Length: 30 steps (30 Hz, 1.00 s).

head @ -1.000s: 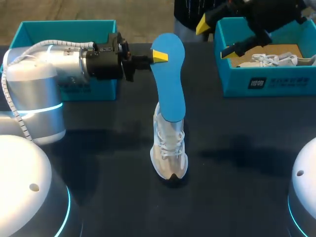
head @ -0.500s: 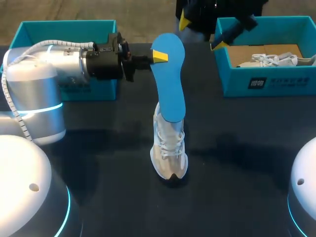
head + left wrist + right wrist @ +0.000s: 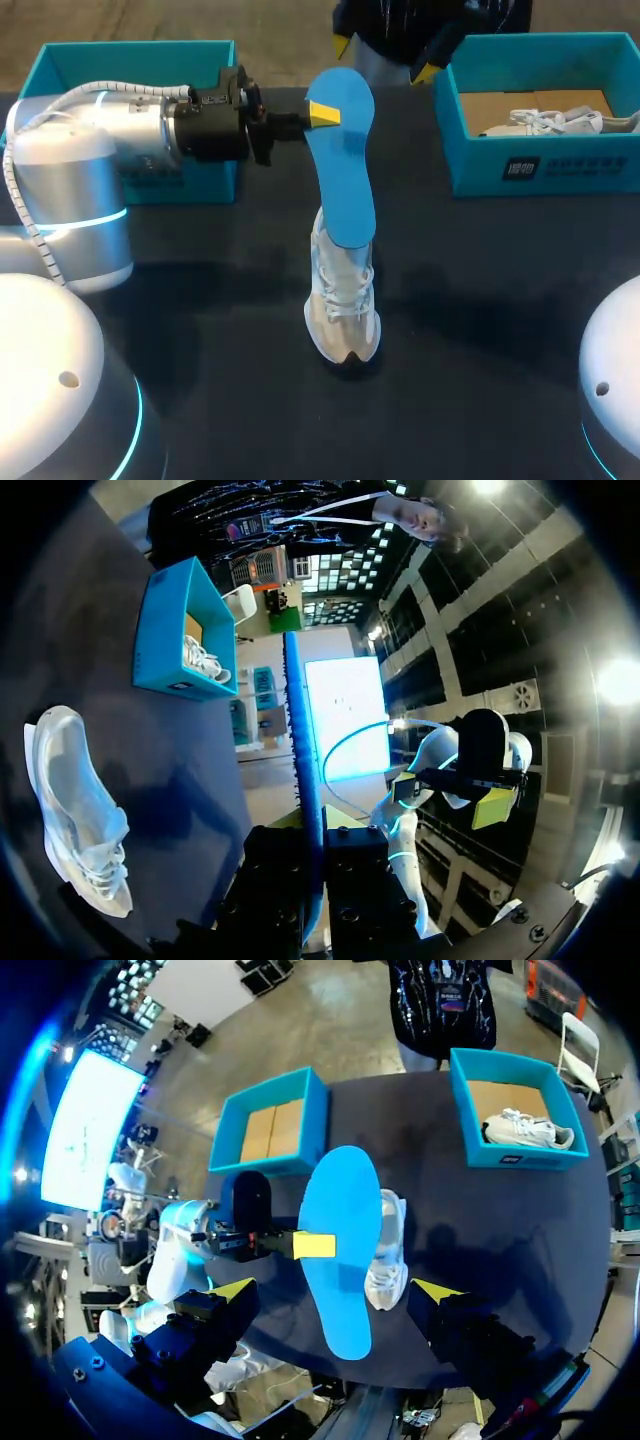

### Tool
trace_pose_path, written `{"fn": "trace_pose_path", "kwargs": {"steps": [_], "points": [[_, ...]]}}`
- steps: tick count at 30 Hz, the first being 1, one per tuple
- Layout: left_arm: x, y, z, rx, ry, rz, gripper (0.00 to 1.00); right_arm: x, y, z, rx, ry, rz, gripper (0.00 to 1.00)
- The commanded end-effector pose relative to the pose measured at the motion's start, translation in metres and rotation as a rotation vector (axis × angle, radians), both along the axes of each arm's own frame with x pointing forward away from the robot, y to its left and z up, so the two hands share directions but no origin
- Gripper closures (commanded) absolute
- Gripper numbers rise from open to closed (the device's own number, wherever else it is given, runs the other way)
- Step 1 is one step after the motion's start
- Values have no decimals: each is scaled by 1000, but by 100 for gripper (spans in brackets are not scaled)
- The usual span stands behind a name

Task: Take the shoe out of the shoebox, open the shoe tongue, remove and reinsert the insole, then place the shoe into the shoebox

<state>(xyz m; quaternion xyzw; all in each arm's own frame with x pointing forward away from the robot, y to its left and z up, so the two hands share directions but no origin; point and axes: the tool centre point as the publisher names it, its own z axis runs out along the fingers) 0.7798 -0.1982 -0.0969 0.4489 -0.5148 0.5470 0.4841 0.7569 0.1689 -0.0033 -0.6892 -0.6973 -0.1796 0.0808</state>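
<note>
A blue insole (image 3: 346,165) is held flat high above the white shoe (image 3: 343,300), its near end clear of the shoe's opening. My left gripper (image 3: 322,113) is shut on the insole's far part from the left. The left wrist view has the insole (image 3: 301,760) edge-on between its fingers, with the shoe (image 3: 75,815) on the table below. My right gripper (image 3: 386,57) hangs open high over the table's back edge, holding nothing. From above, the right wrist view looks down on the insole (image 3: 340,1235), the shoe (image 3: 386,1250) and its own spread gripper (image 3: 335,1290).
A teal shoebox (image 3: 500,160) at the back right holds a second white shoe (image 3: 545,122). Another teal box (image 3: 60,60) stands at the back left behind my left arm. The dark table (image 3: 500,300) is bare at the front right.
My right gripper has swung left from over the right shoebox to above the table's back middle, staying open. The left arm, insole and shoe have not moved.
</note>
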Motion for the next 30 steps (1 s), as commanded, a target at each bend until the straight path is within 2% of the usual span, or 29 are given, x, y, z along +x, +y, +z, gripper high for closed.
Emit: {"fn": "trace_pose_path", "kwargs": {"steps": [1, 11, 30], "points": [[-1, 0, 0, 3, 0, 1, 100, 6, 10, -1, -207, 18, -27, 0], [-1, 0, 0, 3, 0, 1, 100, 8, 22, -5, -294, -5, -38, 0], [-1, 0, 0, 3, 0, 1, 100, 10, 25, -9, -287, 14, -26, 0]]}}
